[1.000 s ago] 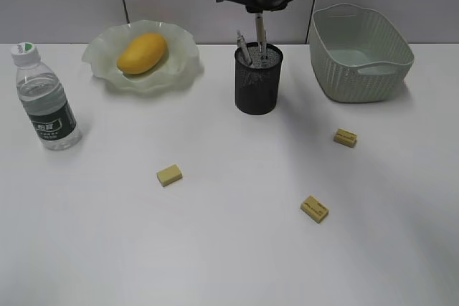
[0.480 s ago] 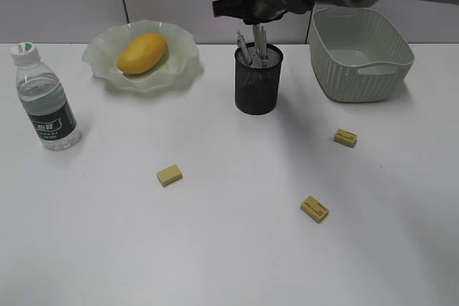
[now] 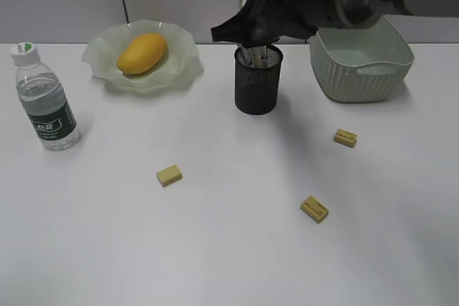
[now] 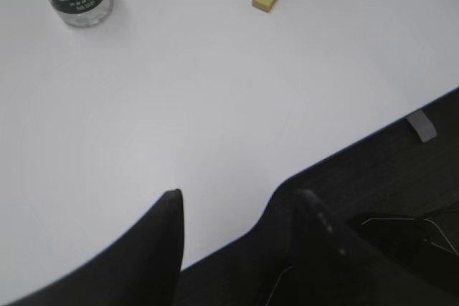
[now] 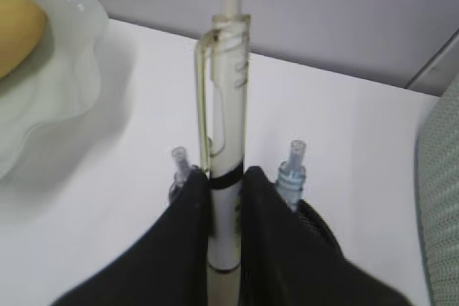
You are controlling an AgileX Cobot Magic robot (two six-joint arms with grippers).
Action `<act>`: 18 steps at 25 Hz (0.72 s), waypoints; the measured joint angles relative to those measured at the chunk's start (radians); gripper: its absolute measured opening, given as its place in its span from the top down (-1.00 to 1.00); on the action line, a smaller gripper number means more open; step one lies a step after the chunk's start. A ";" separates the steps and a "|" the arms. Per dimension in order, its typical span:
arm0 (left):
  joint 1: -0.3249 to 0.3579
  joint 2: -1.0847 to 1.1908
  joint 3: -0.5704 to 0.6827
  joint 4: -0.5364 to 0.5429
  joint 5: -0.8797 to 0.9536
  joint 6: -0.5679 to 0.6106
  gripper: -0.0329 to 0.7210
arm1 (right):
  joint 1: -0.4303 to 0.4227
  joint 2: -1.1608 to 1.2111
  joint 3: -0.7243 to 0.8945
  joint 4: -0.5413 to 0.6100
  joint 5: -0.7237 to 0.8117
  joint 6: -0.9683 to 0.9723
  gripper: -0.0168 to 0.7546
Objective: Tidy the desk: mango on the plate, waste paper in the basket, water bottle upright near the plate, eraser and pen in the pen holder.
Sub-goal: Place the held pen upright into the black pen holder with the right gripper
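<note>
Exterior view: the smooth yellow-orange mango (image 3: 142,52) lies in the wavy-rimmed pale green plate (image 3: 100,69); the clear water bottle (image 3: 46,98) stands upright; three yellow erasers (image 3: 169,175) remain on the white desk (image 3: 229,249). The woven green basket (image 3: 358,69) looks empty.

Left wrist view: the left gripper (image 4: 240,238) hangs parted, holding nothing.

Right wrist view: the right gripper (image 5: 226,202) pinches a white pen (image 5: 224,141) above the black mesh pen holder (image 3: 257,80), beside two pens already inside.

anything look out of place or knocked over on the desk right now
Nothing is spilled or tipped: the water bottle stands upright and the mango sits on the plate. Three small yellow blocks lie loose on the desk, outside the pen holder.
</note>
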State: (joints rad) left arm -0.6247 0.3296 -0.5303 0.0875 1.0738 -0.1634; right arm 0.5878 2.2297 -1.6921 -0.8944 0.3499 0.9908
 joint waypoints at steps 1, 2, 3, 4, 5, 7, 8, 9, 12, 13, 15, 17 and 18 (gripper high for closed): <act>0.000 0.000 0.000 0.000 0.000 0.000 -0.08 | 0.004 -0.002 0.010 -0.007 -0.006 0.008 0.62; 0.000 0.000 0.000 0.000 0.000 0.000 -0.08 | 0.005 -0.004 0.016 -0.012 -0.010 0.014 0.62; 0.000 0.000 0.000 0.000 0.000 0.000 -0.08 | 0.005 -0.004 0.020 -0.015 -0.012 0.019 0.61; 0.000 0.000 0.000 0.000 0.000 0.000 -0.08 | 0.005 -0.004 0.023 -0.017 -0.015 0.025 0.61; 0.000 0.000 0.000 0.000 0.000 0.000 -0.08 | 0.006 -0.004 0.024 -0.020 -0.015 0.026 0.59; 0.000 0.000 0.000 0.000 0.000 0.000 -0.08 | 0.006 -0.005 0.025 -0.021 -0.015 0.027 0.50; 0.000 0.000 0.000 0.000 0.000 0.000 -0.08 | 0.006 -0.005 0.025 -0.022 -0.015 0.029 0.44; 0.000 0.000 0.000 0.000 0.000 0.000 -0.08 | 0.006 -0.007 0.025 -0.022 -0.015 0.029 0.34; 0.000 0.000 0.000 0.000 0.000 0.000 -0.08 | 0.006 -0.017 0.025 -0.025 -0.015 0.029 0.09; 0.000 0.000 0.000 0.000 0.000 0.000 -0.08 | 0.006 -0.022 0.025 -0.025 -0.015 0.029 0.03; 0.000 0.000 0.000 0.000 0.000 0.000 -0.08 | 0.006 -0.036 0.025 -0.025 -0.016 0.029 -0.01; 0.000 0.000 0.000 0.000 0.000 0.000 -0.08 | 0.006 -0.054 0.025 -0.023 -0.016 0.026 -0.04; 0.000 0.000 0.000 0.000 0.000 0.000 -0.08 | 0.006 -0.068 0.026 -0.007 -0.015 0.010 -0.04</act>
State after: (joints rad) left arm -0.6247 0.3296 -0.5303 0.0875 1.0738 -0.1634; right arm 0.5942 2.1621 -1.6663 -0.9017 0.3350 1.0008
